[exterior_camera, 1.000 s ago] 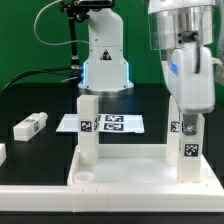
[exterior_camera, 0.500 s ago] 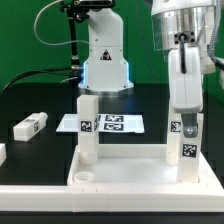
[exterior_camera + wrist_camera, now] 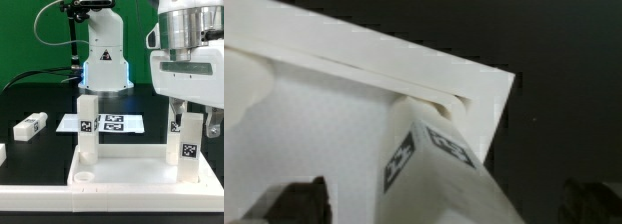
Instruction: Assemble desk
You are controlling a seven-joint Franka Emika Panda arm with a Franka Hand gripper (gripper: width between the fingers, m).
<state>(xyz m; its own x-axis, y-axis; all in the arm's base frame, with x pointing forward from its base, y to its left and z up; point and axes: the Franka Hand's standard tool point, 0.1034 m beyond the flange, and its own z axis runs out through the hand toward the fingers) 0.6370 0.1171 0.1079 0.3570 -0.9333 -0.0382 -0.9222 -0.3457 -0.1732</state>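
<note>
White plastic makes up the desk's tabletop (image 3: 125,170), which lies with its raised rim upward on the black worktop (image 3: 40,100) at the near edge of the exterior view. Three square post legs stand upright in its corner sockets: one leg (image 3: 88,128) at the tabletop's far corner on the exterior view's left, a second leg (image 3: 188,140) at the far corner on the exterior view's right, and a third leg at the near corner on the right. All carry small black-and-white tags on their faces. An open round socket (image 3: 84,178) shows in the tabletop's near corner, in front of the first leg.

Beyond the tabletop, between the two far legs, the marker board (image 3: 110,124) lies flat on the worktop. A fourth leg (image 3: 31,125) lies on its side, well apart from the tabletop toward the exterior view's left. The arm's white base (image 3: 104,55) stands behind the marker board.

Directly over the third leg hangs the claw (image 3: 193,122), its fingers (image 3: 212,127) reaching down on either side of the post's top. The fingers look parted and clear of the post, so the claw appears released. From the wrist view, the tagged leg (image 3: 434,165) rises out of the tabletop's corner (image 3: 446,85), with dark fingertips (image 3: 295,200) at the frame's edges on both sides.
</note>
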